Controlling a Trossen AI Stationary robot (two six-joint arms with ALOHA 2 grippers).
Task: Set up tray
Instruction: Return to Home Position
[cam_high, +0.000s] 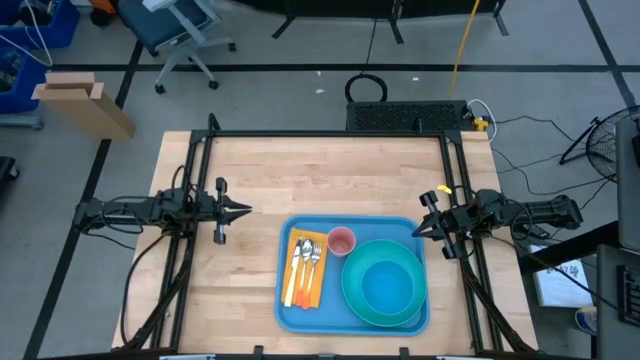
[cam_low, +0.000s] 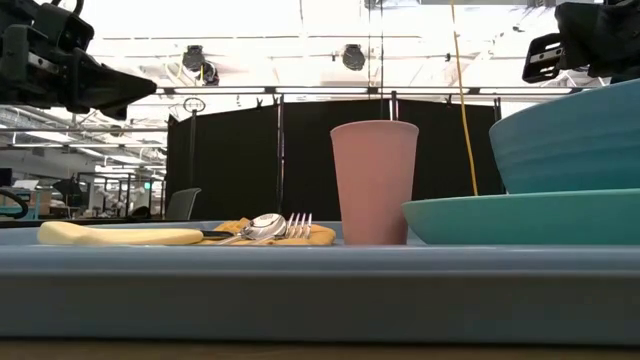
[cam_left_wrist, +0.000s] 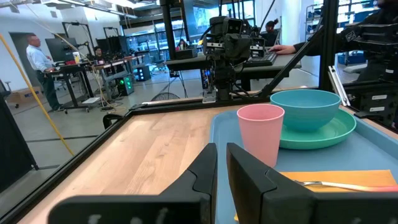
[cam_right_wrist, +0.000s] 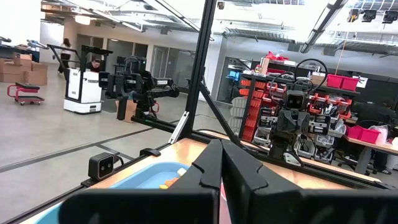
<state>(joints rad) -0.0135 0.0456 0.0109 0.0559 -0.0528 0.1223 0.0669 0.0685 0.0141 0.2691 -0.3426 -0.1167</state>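
Observation:
The light-blue tray (cam_high: 352, 318) lies flat at the table's near middle. On it rest a teal bowl (cam_high: 386, 282) sitting in a teal plate (cam_high: 355, 303), a pink cup (cam_high: 342, 241) standing upright, and an orange napkin (cam_high: 297, 290) with a fork and spoon (cam_high: 309, 257) on top. My left gripper (cam_high: 246, 210) hovers shut above the table left of the tray, pointing at it. My right gripper (cam_high: 416, 232) hovers shut by the tray's far right corner. The left wrist view shows the cup (cam_left_wrist: 260, 132), the bowl (cam_left_wrist: 305, 109) and my shut left gripper (cam_left_wrist: 221, 157).
Bare wooden tabletop (cam_high: 300, 170) stretches across the far half and the left side. A black frame (cam_high: 330, 133) borders the table's far edge and sides. A small camera block (cam_right_wrist: 102, 165) sits at the table edge in the right wrist view. People stand at desks far behind.

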